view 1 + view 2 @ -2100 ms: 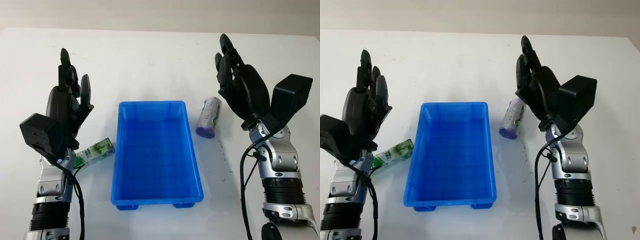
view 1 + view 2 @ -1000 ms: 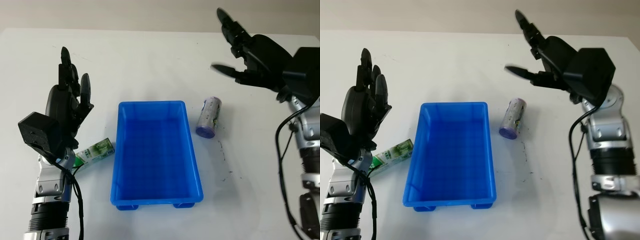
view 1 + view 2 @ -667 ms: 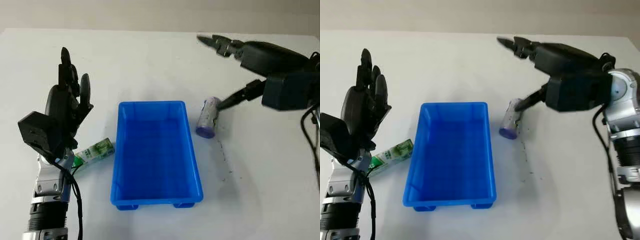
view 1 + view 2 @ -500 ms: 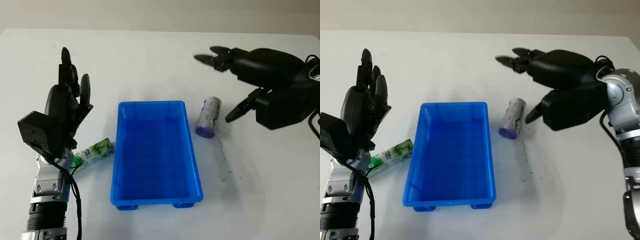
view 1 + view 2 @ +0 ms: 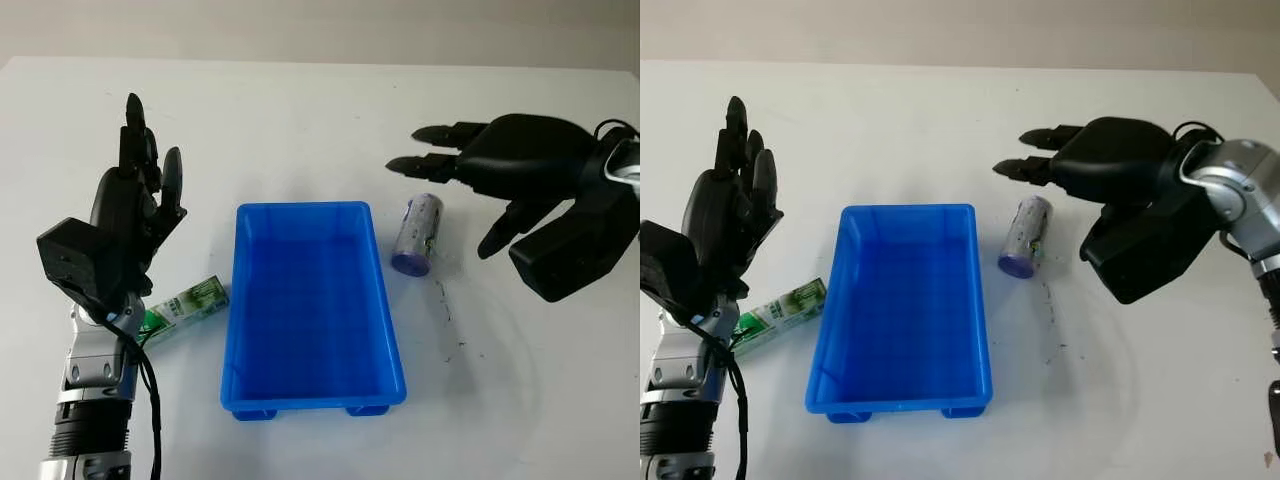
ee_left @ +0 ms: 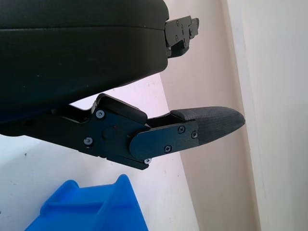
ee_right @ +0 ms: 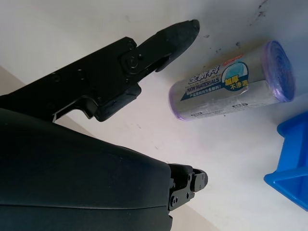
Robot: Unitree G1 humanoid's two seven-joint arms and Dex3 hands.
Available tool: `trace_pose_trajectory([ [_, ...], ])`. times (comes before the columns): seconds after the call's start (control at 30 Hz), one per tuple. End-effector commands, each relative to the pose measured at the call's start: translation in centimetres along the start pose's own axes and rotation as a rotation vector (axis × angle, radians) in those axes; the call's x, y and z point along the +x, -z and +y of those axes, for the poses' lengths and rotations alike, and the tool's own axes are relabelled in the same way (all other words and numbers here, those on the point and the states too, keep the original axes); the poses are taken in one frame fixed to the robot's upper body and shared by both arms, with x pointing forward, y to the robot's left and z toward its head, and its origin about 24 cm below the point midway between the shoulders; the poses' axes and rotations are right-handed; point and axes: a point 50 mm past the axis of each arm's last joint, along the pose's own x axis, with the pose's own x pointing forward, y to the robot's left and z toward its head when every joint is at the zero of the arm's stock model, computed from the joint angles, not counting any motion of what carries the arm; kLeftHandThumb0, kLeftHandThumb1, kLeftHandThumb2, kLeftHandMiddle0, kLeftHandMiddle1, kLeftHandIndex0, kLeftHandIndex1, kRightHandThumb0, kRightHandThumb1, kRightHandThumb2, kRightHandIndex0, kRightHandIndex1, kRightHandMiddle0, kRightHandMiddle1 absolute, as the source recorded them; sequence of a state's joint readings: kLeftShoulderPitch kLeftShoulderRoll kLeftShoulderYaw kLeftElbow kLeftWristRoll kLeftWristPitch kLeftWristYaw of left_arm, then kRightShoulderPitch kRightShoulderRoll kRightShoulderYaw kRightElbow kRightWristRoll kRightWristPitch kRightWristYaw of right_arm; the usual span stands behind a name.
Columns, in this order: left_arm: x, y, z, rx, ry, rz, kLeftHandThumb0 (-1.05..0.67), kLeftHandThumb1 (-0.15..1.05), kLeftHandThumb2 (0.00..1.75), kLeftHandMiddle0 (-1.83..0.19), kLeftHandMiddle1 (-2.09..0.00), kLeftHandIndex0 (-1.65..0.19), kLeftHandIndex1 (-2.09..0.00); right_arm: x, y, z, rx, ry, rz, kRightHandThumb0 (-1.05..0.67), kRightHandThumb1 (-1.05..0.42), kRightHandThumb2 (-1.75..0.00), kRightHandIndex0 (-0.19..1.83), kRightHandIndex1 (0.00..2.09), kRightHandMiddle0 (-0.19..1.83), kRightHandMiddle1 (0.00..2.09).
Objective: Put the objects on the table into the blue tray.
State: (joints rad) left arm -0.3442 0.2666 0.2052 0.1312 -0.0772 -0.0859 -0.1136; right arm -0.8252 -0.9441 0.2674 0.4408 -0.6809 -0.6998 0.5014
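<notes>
At lower centre of the head views the blue tray [image 5: 312, 305] sits on the white table [image 5: 300, 110]. Left of it lies a green carton [image 5: 187, 301], beneath the raised, open left hand [image 5: 125, 225]. Farther, at upper right, the right hand [image 5: 500, 170] hovers wide open over the purple roll [image 5: 417, 233], not touching.

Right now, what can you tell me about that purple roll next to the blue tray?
The purple roll is a short cylinder wrapped in shiny plastic, with a printed label reading NEW MATERIALS and purple ends. It lies on its side on the white table, just beside the blue tray and apart from it. The right hand hovers open next to it without touching.
</notes>
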Motion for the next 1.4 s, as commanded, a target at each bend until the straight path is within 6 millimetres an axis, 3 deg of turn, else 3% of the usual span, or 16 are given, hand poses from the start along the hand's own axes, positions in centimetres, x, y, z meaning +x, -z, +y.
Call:
trace_pose_trajectory([
  [0.0, 0.4, -0.4, 0.0, 0.014, 0.006, -0.019, -0.79, 1.05, 0.63, 0.19, 0.0, 0.19, 0.0, 0.5, -0.3, 0.7, 0.031, 0.01, -0.019, -0.5, -0.73, -0.05, 0.11, 0.08, 0.16, 0.07],
  [0.2, 0.3, -0.4, 0.0, 0.023, 0.005, -0.014, -0.78, 1.05, 0.65, 0.19, 0.0, 0.19, 0.0, 1.6, -0.7, 1.9, 0.086, 0.024, -0.054, -0.38, -0.74, -0.06, 0.14, 0.08, 0.2, 0.07],
  [0.57, 0.2, -0.5, 0.1, 0.03, 0.002, -0.009, -0.78, 1.05, 0.65, 0.19, 0.0, 0.19, 0.0, 2.9, -1.4, 3.1, 0.172, 0.067, -0.133, -0.35, -0.75, -0.06, 0.21, 0.09, 0.27, 0.08],
  [0.8, 0.2, -0.5, 0.1, 0.025, 0.002, -0.011, -0.78, 1.05, 0.65, 0.19, 0.0, 0.19, 0.0, 3.2, -1.8, 4.0, 0.2, 0.075, -0.182, -0.28, -0.77, -0.06, 0.37, 0.15, 0.39, 0.13],
  [0.9, 0.2, -0.5, 0.2, 0.024, 0.0, -0.014, -0.79, 1.05, 0.64, 0.19, 0.0, 0.19, 0.0, 3.1, -1.7, 4.4, 0.197, 0.08, -0.194, -0.21, -0.83, -0.08, 0.49, 0.21, 0.48, 0.19],
  [1.0, 0.2, -0.5, 0.3, 0.03, 0.0, -0.011, -0.79, 1.05, 0.64, 0.19, 0.0, 0.19, 0.0, 3.1, -1.7, 4.6, 0.163, 0.087, -0.198, -0.19, -0.9, -0.06, 0.62, 0.31, 0.38, 0.66],
  [1.03, 0.2, -0.5, 0.3, 0.031, 0.0, -0.009, -0.79, 1.05, 0.64, 0.19, 0.0, 0.19, 0.0, 3.1, -1.6, 4.6, 0.147, 0.09, -0.197, -0.21, -0.9, -0.06, 0.66, 0.37, 0.37, 0.8],
  [1.07, 0.2, -0.6, 0.3, 0.03, 0.001, -0.01, -0.79, 1.05, 0.65, 0.19, 0.0, 0.19, 0.0, 3.1, -1.6, 4.7, 0.132, 0.094, -0.196, -0.23, -0.92, -0.06, 0.63, 0.58, 0.33, 0.99],
  [1.1, 0.2, -0.6, 0.3, 0.029, 0.001, -0.012, -0.79, 1.05, 0.65, 0.19, 0.0, 0.19, 0.0, 3.1, -1.6, 4.8, 0.12, 0.097, -0.192, -0.24, -0.93, -0.06, 0.57, 0.85, 0.31, 1.15],
  [1.13, 0.3, -0.6, 0.3, 0.03, 0.001, -0.016, -0.79, 1.05, 0.65, 0.19, 0.0, 0.19, 0.0, 3.1, -1.5, 4.9, 0.107, 0.101, -0.187, -0.27, -0.93, -0.05, 0.47, 1.26, 0.3, 1.39],
  [1.23, 0.3, -0.6, 0.3, 0.037, 0.003, -0.022, -0.79, 1.05, 0.65, 0.19, 0.0, 0.19, 0.0, 3.1, -1.3, 5.2, 0.049, 0.107, -0.164, -0.33, -0.93, -0.05, 0.34, 1.96, 0.26, 1.89],
  [1.3, 0.3, -0.6, 0.4, 0.038, 0.005, -0.022, -0.79, 1.05, 0.65, 0.19, 0.0, 0.19, 0.0, 3.2, -1.1, 5.5, 0.016, 0.11, -0.145, -0.34, -0.94, -0.06, 0.35, 2.06, 0.24, 2.02],
  [1.37, 0.3, -0.7, 0.4, 0.039, 0.005, -0.022, -0.79, 1.05, 0.65, 0.19, 0.0, 0.19, 0.0, 3.2, -1.0, 5.8, 0.004, 0.128, -0.131, -0.35, -0.94, -0.05, 0.49, 2.09, 0.37, 2.08],
])
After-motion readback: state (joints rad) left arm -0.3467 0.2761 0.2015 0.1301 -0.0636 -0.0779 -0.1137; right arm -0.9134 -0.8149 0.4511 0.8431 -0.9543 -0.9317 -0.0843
